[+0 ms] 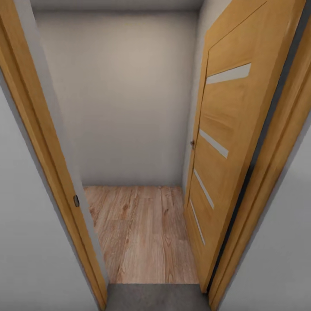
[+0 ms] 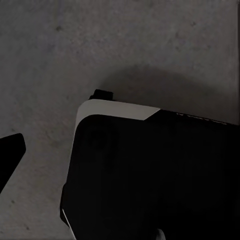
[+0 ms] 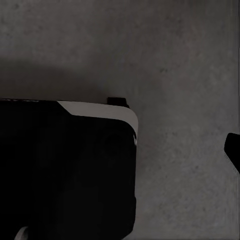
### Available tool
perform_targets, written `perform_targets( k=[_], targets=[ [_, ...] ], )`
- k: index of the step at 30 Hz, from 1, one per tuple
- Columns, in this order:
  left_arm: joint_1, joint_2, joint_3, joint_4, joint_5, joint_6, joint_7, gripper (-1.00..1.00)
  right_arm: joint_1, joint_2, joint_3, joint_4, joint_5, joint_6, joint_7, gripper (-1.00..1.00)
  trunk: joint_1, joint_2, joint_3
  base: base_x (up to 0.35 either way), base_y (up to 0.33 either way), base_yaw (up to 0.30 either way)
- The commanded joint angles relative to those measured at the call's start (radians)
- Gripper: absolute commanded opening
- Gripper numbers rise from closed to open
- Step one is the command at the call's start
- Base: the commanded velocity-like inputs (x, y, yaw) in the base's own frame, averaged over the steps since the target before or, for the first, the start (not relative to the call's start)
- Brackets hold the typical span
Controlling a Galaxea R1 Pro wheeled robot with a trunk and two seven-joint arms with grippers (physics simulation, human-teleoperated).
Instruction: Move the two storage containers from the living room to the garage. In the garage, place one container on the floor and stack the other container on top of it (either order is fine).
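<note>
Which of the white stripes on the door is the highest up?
The long pale stripe near the top of the open wooden door. It slants up toward the right, and the other three stripes sit below it, stepping down toward the wood plank floor.

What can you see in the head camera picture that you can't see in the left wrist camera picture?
The head view has an open wooden door with pale stripes, a wooden door frame, a light wood plank floor beyond the doorway, and a plain wall at the back.

The left wrist view has the robot's dark base with a pale edge, seen from above, and one dark tip at the picture's side.

Both have the dark grey floor: a thin strip in the head view, a wide speckled patch in the wrist view.
</note>
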Motion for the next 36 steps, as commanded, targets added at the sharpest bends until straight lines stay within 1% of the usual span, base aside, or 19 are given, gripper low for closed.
perform_targets(
  k=[1,7,15,20,36],
  targets=[
    [-0.001,0.000,-0.002,0.001,0.006,-0.004,0.002,1.00,-0.001,0.001,0.008,0.003,-0.007,-0.005,0.000,1.00,0.001,-0.002,-0.002,0.165,-0.146,0.000],
    [-0.001,0.000,-0.002,0.001,0.006,-0.005,0.003,1.00,-0.001,0.001,0.008,0.003,-0.007,-0.005,0.000,1.00,0.001,-0.002,-0.002,0.158,-0.131,0.000],
    [-0.001,0.001,-0.001,0.001,0.009,-0.004,0.003,1.00,-0.001,0.001,0.008,0.003,-0.007,-0.004,0.000,1.00,0.001,-0.002,-0.002,0.089,-0.015,0.000],
    [-0.001,0.007,-0.001,0.001,0.009,-0.002,0.003,1.00,-0.001,0.001,0.008,0.003,-0.007,-0.004,0.000,1.00,0.001,-0.002,-0.002,0.289,-0.001,0.000],
    [-0.001,0.008,-0.001,0.001,0.009,-0.003,0.003,1.00,-0.001,0.001,0.008,0.003,-0.007,-0.003,0.000,1.00,0.001,-0.002,-0.002,0.320,0.000,0.000]
  ],
)
